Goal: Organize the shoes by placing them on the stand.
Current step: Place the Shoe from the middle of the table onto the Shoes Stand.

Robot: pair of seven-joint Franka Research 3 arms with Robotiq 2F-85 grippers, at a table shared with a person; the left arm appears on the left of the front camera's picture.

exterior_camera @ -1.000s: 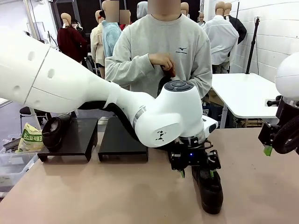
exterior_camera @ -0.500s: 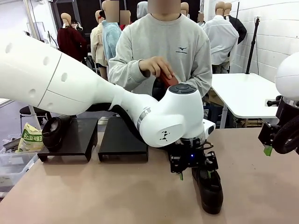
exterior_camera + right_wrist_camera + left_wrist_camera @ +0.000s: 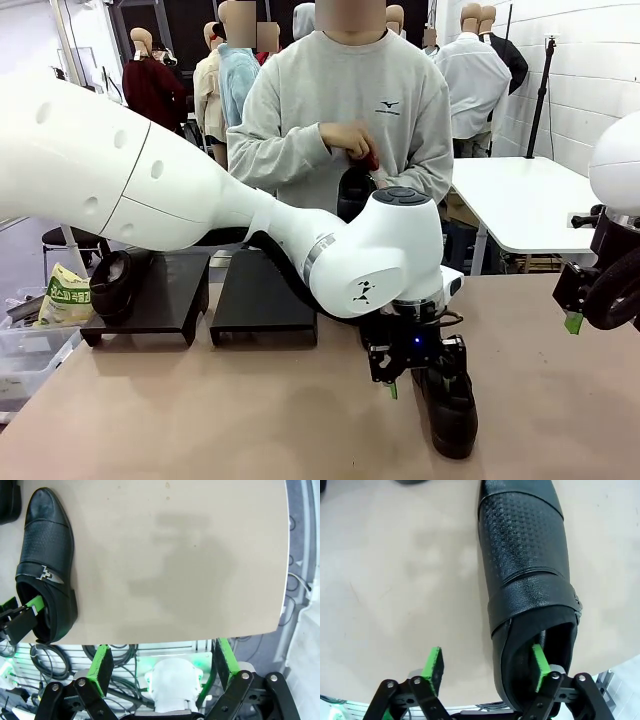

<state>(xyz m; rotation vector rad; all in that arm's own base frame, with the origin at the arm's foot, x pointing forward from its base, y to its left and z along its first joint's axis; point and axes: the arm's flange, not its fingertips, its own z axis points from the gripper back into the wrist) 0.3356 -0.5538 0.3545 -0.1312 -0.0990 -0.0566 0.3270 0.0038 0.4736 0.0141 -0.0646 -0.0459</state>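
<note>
Shoe (image 3: 522,555) lies on the tabletop (image 3: 395,580) right of the stand (image 3: 262,298); left tool (image 3: 486,655) wide, one finger inside its heel opening, one outside. Leather looks slick but stiff, light: pinch the heel-side wall. Right tool (image 3: 162,652) wide, empty

The shoe on the table (image 3: 448,405) is glossy black all over. Its upper carries a fine embossed grid of small squares, crossed by a smooth band with a small silver buckle (image 3: 48,574). The table (image 3: 200,420) is plain pale beige. Toward ten o'clock, the left stand (image 3: 165,290) and the second stand (image 3: 262,295) are matt black, and the shoe on the left stand (image 3: 112,285) is shiny black. The left gripper (image 3: 486,665) and right gripper (image 3: 164,660) are black with bright green pads (image 3: 434,664). The left arm (image 3: 150,190) is white. The person's sweatshirt (image 3: 340,100) is light grey with a small dark logo.
</note>
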